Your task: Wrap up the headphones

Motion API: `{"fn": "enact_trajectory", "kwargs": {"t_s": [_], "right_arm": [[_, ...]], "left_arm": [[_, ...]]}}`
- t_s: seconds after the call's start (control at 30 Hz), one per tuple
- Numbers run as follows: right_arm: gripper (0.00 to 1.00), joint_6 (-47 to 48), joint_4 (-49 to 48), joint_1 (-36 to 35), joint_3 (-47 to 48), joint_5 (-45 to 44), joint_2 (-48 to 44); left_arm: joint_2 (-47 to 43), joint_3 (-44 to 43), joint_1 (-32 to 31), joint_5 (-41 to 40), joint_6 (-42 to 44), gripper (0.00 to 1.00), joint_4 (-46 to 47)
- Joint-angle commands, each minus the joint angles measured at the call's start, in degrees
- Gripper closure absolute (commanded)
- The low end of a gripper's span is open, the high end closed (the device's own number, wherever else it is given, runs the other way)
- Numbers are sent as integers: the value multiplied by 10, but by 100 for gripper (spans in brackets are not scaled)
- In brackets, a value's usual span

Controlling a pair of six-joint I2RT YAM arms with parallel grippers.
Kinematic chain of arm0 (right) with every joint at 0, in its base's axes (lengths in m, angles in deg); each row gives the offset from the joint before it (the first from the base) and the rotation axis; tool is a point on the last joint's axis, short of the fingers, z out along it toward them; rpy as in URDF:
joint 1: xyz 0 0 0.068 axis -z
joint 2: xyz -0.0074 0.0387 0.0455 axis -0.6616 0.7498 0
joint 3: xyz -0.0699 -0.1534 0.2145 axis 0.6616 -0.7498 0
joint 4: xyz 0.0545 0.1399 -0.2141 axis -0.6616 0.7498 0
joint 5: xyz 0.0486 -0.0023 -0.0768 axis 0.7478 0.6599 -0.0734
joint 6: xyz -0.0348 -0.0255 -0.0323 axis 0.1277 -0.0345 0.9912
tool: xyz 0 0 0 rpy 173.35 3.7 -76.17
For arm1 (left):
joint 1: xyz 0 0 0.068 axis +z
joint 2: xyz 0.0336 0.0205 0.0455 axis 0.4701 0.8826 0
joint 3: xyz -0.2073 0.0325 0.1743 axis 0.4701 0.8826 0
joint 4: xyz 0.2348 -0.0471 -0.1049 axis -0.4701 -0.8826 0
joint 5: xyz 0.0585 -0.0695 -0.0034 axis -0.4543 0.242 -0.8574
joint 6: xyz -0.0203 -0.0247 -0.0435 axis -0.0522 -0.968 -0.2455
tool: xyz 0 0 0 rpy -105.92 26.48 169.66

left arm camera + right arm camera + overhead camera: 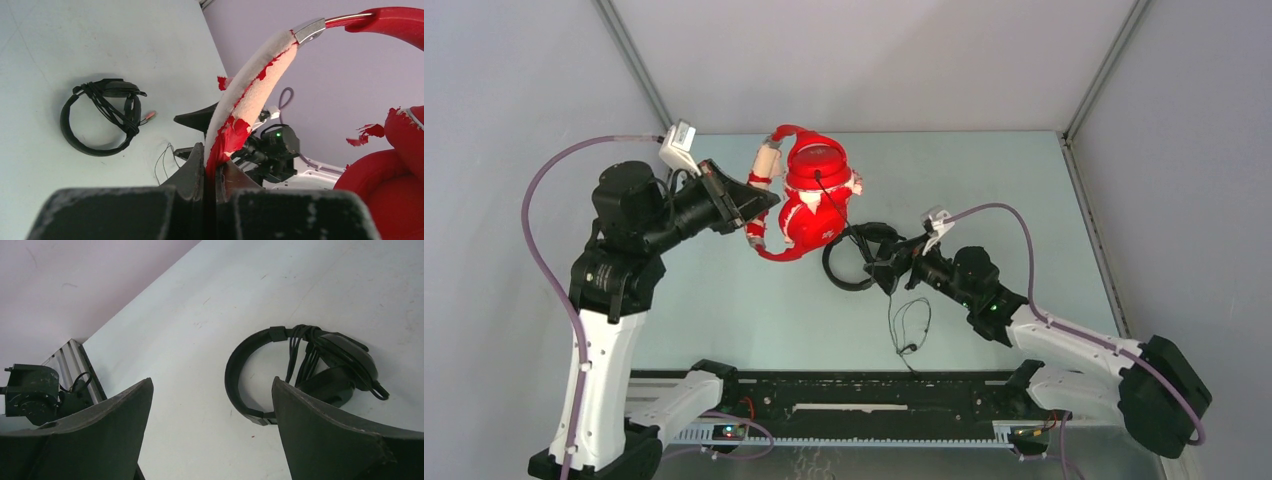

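The red headphones are held up off the table at the back centre, earcups folded together. My left gripper is shut on their worn headband, whose white padding shows; the clamp is near the band's middle. A red earcup hangs at the right. The thin dark cable runs from the earcups down past my right gripper to a loose loop on the table. My right gripper is open and empty, low over the table, beside the black headphones.
Black headphones with their cable wound round them lie on the table, also in the left wrist view and the right wrist view. The enclosure walls stand at the back and sides. A black rail runs along the near edge.
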Motion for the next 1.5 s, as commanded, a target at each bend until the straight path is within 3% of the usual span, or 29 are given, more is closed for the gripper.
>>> {"fn": "enact_trajectory", "kwargs": {"t_s": [0.0, 0.2, 0.5, 0.63, 0.8, 1.03, 1.17, 1.47], "right_arm": [[4, -14, -94, -6, 5, 12, 23], [5, -35, -17, 4, -30, 19, -53], [0, -62, 210, 71, -70, 34, -377], [0, -60, 198, 66, -97, 69, -430], [1, -73, 93, 22, -126, 108, -355], [1, -18, -31, -82, -105, 107, -180], [1, -30, -83, -95, -88, 144, -97], [5, -74, -195, -108, -80, 133, 25]], "left_arm": [[-2, -29, 4, 32, -44, 100, 45], [-3, -25, 4, 25, -53, 100, 48], [-3, -10, 6, 30, -66, 100, 60], [-11, 2, 7, 36, -74, 100, 84], [-8, 1, 7, 35, -79, 100, 83], [-6, 1, 7, 31, -80, 100, 78], [-7, 6, 7, 30, -82, 100, 86], [-4, 19, 9, 58, -104, 100, 123]]}}
